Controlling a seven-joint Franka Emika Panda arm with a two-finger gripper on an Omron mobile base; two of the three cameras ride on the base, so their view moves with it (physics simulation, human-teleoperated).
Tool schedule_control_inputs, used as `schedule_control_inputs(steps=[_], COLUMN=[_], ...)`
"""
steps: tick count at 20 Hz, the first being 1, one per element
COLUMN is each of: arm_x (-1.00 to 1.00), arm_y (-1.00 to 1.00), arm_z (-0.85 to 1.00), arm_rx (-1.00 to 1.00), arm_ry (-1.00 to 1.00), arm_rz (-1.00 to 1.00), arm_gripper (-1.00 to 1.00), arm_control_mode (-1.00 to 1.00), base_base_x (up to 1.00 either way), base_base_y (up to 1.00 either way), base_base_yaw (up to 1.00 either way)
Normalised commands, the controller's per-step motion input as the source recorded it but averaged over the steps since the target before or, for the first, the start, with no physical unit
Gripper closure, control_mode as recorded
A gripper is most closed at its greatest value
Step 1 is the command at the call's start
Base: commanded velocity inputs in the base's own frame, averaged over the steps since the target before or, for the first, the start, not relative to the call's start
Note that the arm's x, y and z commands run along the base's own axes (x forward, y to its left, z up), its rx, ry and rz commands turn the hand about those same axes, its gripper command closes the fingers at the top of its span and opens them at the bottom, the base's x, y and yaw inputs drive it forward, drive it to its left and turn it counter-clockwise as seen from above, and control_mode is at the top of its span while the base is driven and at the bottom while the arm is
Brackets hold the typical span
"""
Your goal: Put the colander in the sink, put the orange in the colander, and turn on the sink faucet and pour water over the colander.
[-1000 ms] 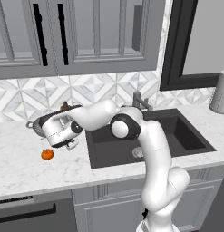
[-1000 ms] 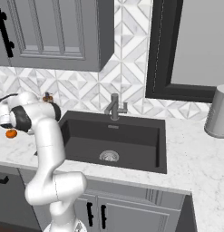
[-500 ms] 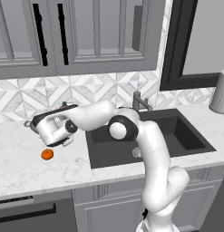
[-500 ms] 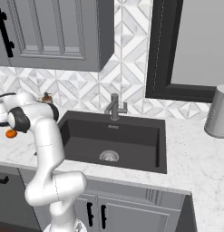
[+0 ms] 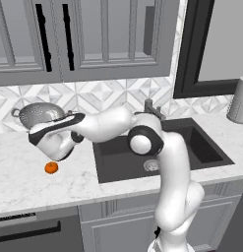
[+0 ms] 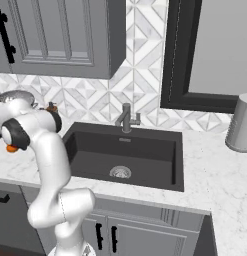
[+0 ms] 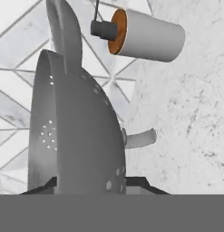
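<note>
Gripper (image 7: 90,188) at bottom of hand view, jaws either side of colander (image 7: 77,131) wall; grip not discernible. Orange (image 5: 51,168) lower left on counter (image 5: 24,182)

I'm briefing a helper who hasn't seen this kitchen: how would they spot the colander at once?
Start at the dark sink, then follow the marble counter left to the tiled backsplash. The colander is there behind the robot's hand. It is a round silver perforated bowl with loop handles, much wider than the small orange in front of it.
</note>
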Motion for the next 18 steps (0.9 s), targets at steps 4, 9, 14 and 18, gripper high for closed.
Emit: schedule_control_inputs(steps=[4, 9, 14, 18], arm_x=[-1.00, -0.91, -0.73, -0.88], arm_y=[-0.24, -0.15, -0.07, -0.14], arm_z=[0.12, 0.46, 0.61, 0.45], arm_rx=[0.17, 0.05, 0.00, 0.00], arm_ry=[-0.03, 0.20, 0.33, 0.39], arm_rz=[-0.11, -0.12, -0.05, -0.03], arm_gripper=[1.00, 1.00, 1.00, 1.00], arm_control_mode=[-1.00, -1.00, -1.00, -1.00], base_base_x=[0.00, 0.00, 0.00, 0.00], base_base_y=[0.00, 0.00, 0.00, 0.00], base_base_yaw=[0.00, 0.00, 0.00, 0.00])
